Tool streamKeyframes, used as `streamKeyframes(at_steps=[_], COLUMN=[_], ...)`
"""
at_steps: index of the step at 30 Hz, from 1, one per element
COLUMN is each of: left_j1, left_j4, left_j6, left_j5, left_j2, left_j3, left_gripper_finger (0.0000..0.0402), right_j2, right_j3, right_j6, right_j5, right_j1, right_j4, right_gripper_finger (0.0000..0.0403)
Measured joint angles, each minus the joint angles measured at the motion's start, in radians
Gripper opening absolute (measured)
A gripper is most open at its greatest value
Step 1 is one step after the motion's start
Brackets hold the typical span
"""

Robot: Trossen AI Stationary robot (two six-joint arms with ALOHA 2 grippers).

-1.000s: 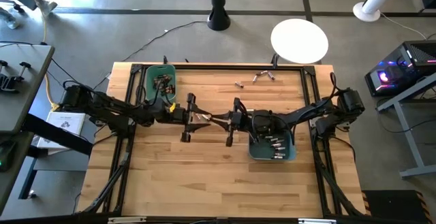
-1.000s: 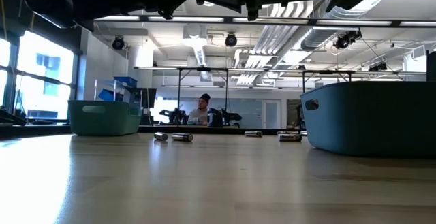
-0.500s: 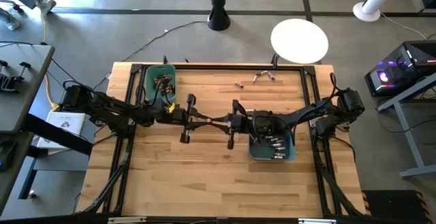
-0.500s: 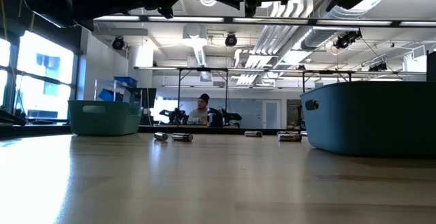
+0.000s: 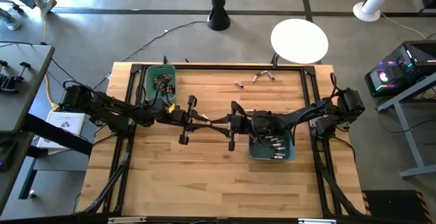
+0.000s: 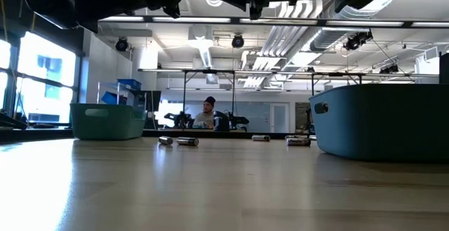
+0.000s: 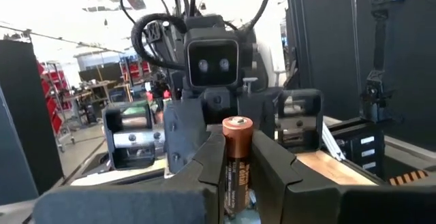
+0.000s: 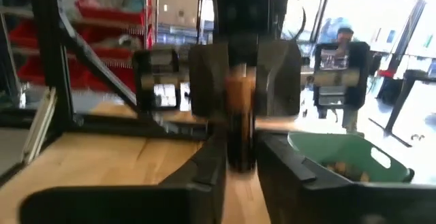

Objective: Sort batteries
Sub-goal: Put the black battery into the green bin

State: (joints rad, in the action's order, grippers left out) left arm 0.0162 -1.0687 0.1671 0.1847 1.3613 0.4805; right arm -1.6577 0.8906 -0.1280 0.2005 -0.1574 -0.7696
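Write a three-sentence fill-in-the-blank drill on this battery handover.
The left pincer is shut on a copper-topped ____. It meets the right pincer over the ____ of the table. The green bin stands by the ____ arm.
Missing words: battery; middle; left.

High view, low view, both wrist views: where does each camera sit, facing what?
High: overhead, straight down on table; left gripper and right gripper meet mid-table.
Low: table height, across toward teal bin; arms dark overhead.
Left wrist: past own fingers clamping battery, facing right arm.
Right wrist: faces left arm, green bin.
Shared: both wrist views show the battery.
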Motion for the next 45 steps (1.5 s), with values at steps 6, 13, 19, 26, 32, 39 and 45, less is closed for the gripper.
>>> streamKeyframes(at_steps=[6, 13, 19, 26, 32, 39, 45], left_j1=[0.0, -0.001, -0.082, -0.392, -0.659, -0.847, -0.902], left_j4=[-0.022, 0.211, 0.699, 1.583, 1.724, 1.721, 1.71], left_j6=[-0.014, -0.01, -0.099, -0.438, -0.347, -0.228, -0.155], left_j5=[0.001, -0.221, -0.663, -0.669, -0.528, -0.423, -0.44], left_j2=[-0.006, -0.162, -0.409, -0.42, -0.219, 0.02, 0.139], left_j3=[0.0, 0.0, 0.008, 0.23, 0.333, 0.395, 0.401], left_gripper_finger=[0.0035, 0.0034, 0.0033, 0.0033, 0.0033, 0.0034, 0.0037], right_j2=[0.009, 0.062, 0.057, 0.054, 0.054, 0.054, 0.054], right_j3=[0.0, 0.0, -0.001, -0.001, -0.001, -0.001, -0.001], right_j6=[0.045, 0.164, 0.2, 0.172, 0.147, 0.154, 0.151], right_j5=[-0.001, 0.077, 0.078, 0.077, 0.077, 0.077, 0.077], right_j1=[0.012, 0.019, -0.011, -0.027, -0.025, -0.024, -0.025], right_j4=[0.157, 0.397, 0.457, 0.429, 0.42, 0.43, 0.439], right_gripper_finger=[0.0164, 0.0215, 0.0216, 0.0216, 0.0216, 0.0216, 0.0216])
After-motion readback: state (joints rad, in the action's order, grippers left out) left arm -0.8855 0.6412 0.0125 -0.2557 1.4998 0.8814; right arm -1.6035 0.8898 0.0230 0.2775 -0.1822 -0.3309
